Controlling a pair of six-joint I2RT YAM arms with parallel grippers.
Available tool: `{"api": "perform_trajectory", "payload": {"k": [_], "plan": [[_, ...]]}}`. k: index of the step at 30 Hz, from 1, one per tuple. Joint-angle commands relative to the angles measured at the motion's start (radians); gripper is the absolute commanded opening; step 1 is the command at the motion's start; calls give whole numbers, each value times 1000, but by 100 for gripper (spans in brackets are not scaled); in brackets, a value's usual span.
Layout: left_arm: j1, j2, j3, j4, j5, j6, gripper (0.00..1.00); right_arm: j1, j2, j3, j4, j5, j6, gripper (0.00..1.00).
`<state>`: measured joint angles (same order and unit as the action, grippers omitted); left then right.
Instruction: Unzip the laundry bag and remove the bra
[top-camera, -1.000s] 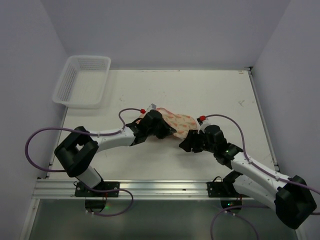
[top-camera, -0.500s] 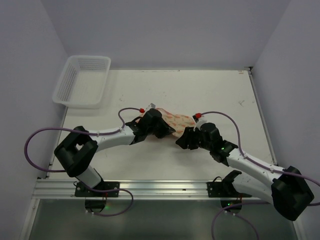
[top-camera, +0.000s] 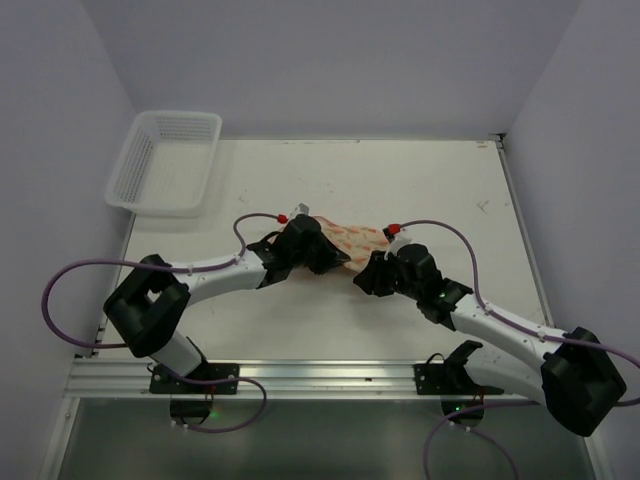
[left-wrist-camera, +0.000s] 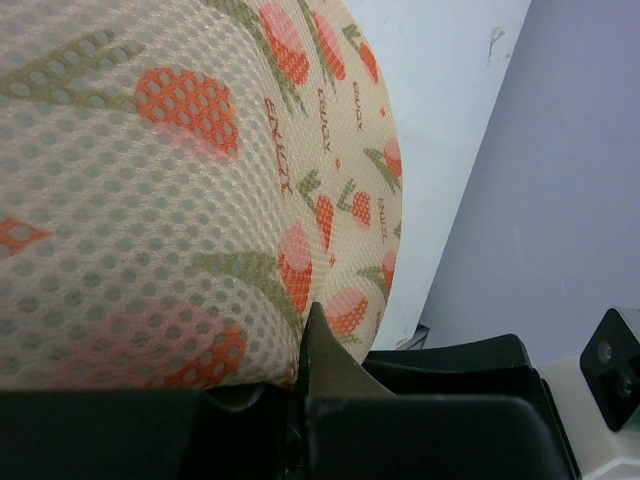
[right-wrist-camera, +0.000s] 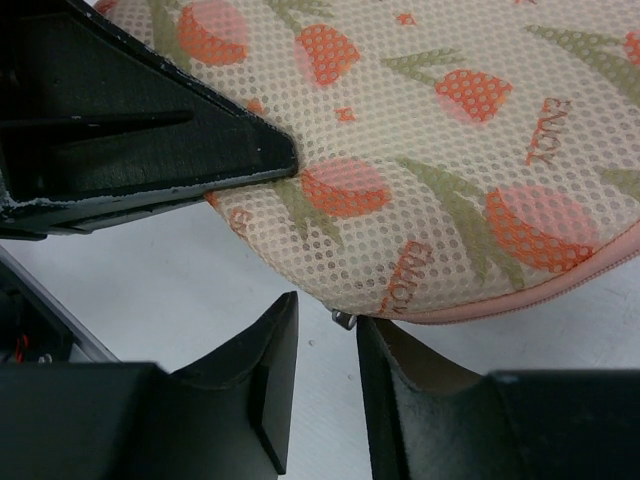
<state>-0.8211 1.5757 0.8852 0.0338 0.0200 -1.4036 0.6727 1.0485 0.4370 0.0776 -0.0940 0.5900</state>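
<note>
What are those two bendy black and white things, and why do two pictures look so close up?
Those are two robot arms, bolted to a table. Each ends in a gripper: two fingers that pinch. The wide picture looks down from above. The other two come from small cameras on the wrists, so everything looks huge. A printed laundry bag is held up above the table, and a white basket lies on the table. The left gripper pinches the bag. The right gripper has its fingers slightly apart, right beside the tiny metal zipper pull. No bra shows.
</note>
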Motion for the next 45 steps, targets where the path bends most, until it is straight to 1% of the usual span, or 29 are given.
{"api": "perform_trajectory", "payload": {"k": [1,2,6,7,8,10,15,17,20,21,23,24,26,27,28,29,30,31,32,34,35,37,38,39,40,41,42,43,45], "plan": [[7,-51,20,32,17,2,0,8,8,34,62,36,-15,29],[7,-51,17,32,18,3,0,8,5,32,62,40,-15,28],[14,-63,5,29,20,11,0,8,-5,31,41,59,-16,12],[19,-66,1,29,20,11,0,8,-10,31,34,66,-16,5],[20,-71,-8,29,20,11,0,8,-15,28,16,74,-16,1],[28,-85,-17,28,18,14,0,8,-34,22,2,92,-16,0],[57,-117,-58,17,32,51,0,7,-94,2,-108,163,-12,0],[83,-118,-74,24,70,83,0,4,-125,-7,-148,198,-9,0],[122,-103,-83,-5,136,181,0,-8,-159,-11,-209,212,-2,0],[128,-102,-97,-5,155,233,0,-10,-166,-9,-222,214,1,0],[140,-105,-115,14,205,287,0,-19,-185,-7,-254,214,5,0],[143,-102,-120,23,222,354,0,-22,-189,-4,-265,214,7,0],[154,-77,-115,32,294,434,0,-33,-191,-1,-292,208,13,0],[160,-59,-111,43,326,536,0,-38,-189,3,-303,208,16,0],[171,-36,-83,31,381,590,0,-42,-185,5,-311,205,22,0],[177,24,-60,6,402,653,0,-57,-177,5,-321,189,27,0],[181,61,-33,-68,414,763,0,-59,-156,15,-329,162,27,0],[192,94,-2,-96,440,806,0,-59,-144,23,-337,145,25,0],[198,162,59,-116,454,871,0,-59,-130,35,-349,125,15,0],[217,222,128,-161,486,911,0,-59,-91,60,-337,68,4,0],[221,268,199,-176,482,920,0,-58,-79,65,-300,36,4,0],[235,297,256,-204,479,911,0,-58,-33,78,-257,-45,16,0],[238,303,277,-207,471,884,4,-56,-12,86,-216,-68,34,0],[244,290,299,-209,436,843,15,-58,36,103,-179,-99,56,0],[249,290,301,-212,413,842,24,-58,62,114,-179,-105,56,0],[255,264,296,-213,393,789,36,-56,86,124,-144,-114,74,0],[269,247,269,-213,380,760,60,-55,111,144,-124,-124,80,0],[275,227,250,-213,359,729,67,-53,160,157,-108,-134,94,0],[287,155,200,-212,331,623,75,-48,208,193,-55,-156,102,0]]}}
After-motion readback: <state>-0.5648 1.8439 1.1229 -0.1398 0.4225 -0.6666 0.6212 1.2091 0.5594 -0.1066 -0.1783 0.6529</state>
